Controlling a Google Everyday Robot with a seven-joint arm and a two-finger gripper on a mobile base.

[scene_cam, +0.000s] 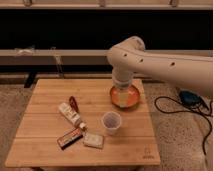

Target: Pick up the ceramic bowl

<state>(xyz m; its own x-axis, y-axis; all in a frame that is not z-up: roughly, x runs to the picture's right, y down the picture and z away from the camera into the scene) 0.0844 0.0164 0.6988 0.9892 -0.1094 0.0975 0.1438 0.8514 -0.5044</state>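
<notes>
Ceramic bowl [126, 97]: orange-red, shallow and round, with a lighter orange inside. It sits upright on the wooden table [45, 92], in the far right part of the top as the camera sees it, close to the right edge and nearer the back edge than the front.

Gripper [121, 92]: high over the table's far right part, well above the bowl's middle. It sits at the end of a wrist that points down from high above the bowl and covers part of the bowl's inside.

Gripper state: I cannot tell whether it is apart or together, because the wrist hides it.

Arm [165, 66]: thick and white. It comes in past the table's right edge, runs above the right back corner and bends downward at a rounded joint over the back edge.

Plastic cup [111, 122]: small and whitish, standing upright and open at the top. It is on the table's right-of-centre part, towards the front and apart from the bowl.

White packet [69, 114]: oblong, lying slantwise near the middle of the table.

Red item [74, 103]: small and narrow, lying on the table just behind the white packet. What it is cannot be made out.

Brown bar [69, 137]: flat on the table near its front edge, left of centre.

Pale square packet [93, 140]: flat on the table near the front edge, just right of the brown bar.

Black cable [167, 106]: lies looped on the floor beyond the table's right edge.
</notes>
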